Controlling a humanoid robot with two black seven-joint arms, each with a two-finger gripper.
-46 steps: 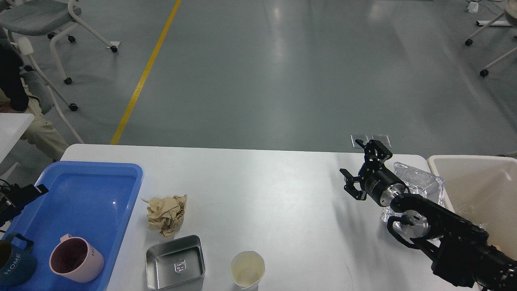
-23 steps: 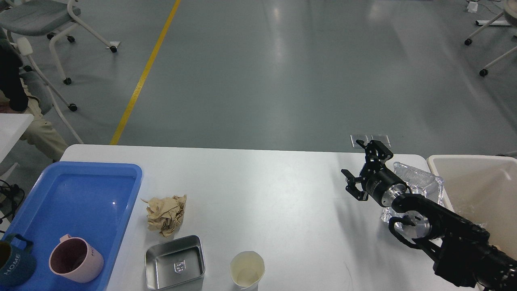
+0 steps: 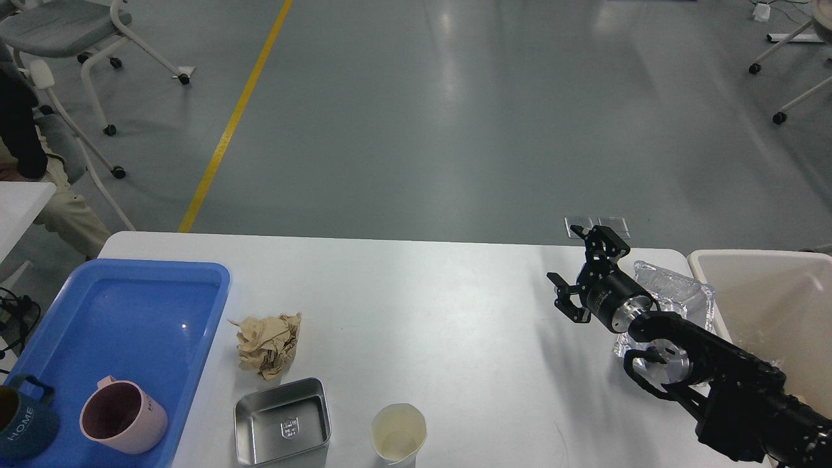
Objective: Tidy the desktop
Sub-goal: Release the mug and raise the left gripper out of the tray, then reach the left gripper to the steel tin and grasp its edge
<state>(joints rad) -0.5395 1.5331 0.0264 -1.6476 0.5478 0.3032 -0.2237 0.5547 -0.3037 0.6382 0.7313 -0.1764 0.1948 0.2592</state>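
The white desktop (image 3: 442, 305) fills the lower half of the head view. On it lie a crumpled brown paper ball (image 3: 266, 343), a square metal tin (image 3: 283, 422), a cream paper cup (image 3: 398, 433) at the front edge and a crumpled clear plastic wrapper (image 3: 676, 296) at the right. My right gripper (image 3: 578, 270) is open and empty, held above the desktop just left of the clear wrapper. My left gripper is out of view.
A blue tray (image 3: 149, 305) at the left holds a pink mug (image 3: 120, 416) and a dark blue mug (image 3: 23, 422). A cream bin (image 3: 767, 305) stands past the desktop's right edge. Chairs stand on the grey floor behind.
The left arm's dark end, seen at the far left edge a second ago, has withdrawn out of view. My right gripper has barely moved.
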